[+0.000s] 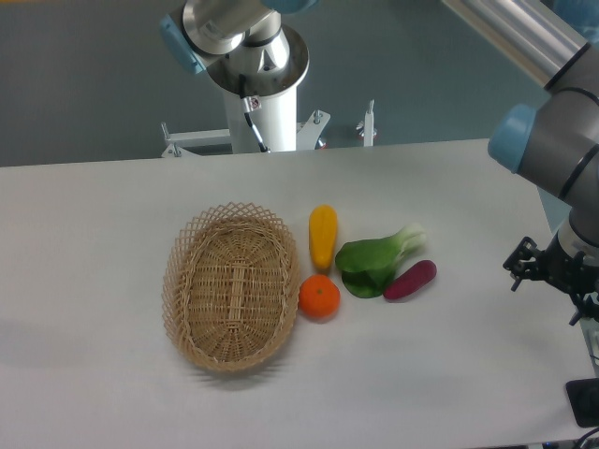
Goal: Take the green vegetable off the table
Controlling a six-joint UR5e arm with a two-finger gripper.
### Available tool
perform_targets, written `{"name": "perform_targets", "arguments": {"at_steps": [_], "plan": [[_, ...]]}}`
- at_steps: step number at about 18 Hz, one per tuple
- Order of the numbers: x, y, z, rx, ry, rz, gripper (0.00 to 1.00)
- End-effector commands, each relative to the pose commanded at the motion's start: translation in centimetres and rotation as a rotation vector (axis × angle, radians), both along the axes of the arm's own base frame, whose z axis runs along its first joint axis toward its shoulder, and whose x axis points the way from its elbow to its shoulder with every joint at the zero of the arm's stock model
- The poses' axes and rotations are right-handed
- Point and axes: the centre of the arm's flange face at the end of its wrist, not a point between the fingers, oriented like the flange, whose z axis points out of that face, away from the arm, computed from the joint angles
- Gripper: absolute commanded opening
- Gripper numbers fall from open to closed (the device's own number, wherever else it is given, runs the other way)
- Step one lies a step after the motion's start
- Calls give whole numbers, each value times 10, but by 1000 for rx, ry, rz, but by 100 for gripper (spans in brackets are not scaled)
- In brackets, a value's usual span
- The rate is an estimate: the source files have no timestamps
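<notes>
The gripper (588,398) sits at the right edge of the view, cut off by the frame, but its jaws are open and hold nothing. Well to its left on the table (94,234) lies the green vegetable (374,262), broad dark leaves toward the orange (319,297), pale stalk pointing up-right, touching the purple eggplant (410,280), beside the yellow vegetable (323,236) and wicker basket (231,286)

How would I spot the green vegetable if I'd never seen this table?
Start at the oval woven wicker basket on the white table. Right of it lie four items; the green vegetable is the only leafy one, with dark leaves and a pale stalk.
</notes>
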Motion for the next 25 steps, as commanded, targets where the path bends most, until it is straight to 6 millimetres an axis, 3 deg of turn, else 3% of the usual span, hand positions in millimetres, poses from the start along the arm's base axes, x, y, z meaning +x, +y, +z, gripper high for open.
{"name": "perform_targets", "arguments": {"at_steps": [6, 10, 15, 19, 21, 23, 25], "plan": [[2, 0, -3, -2, -5, 8, 100], [15, -3, -4, 19, 38, 18, 100], [59, -8, -15, 83, -55, 30, 100], [103, -20, -45, 50, -126, 10, 100], [122, -30, -41, 51, -119, -1, 100], [142, -38, -55, 38, -152, -9, 100], [151, -43, -52, 40, -147, -7, 100]]}}
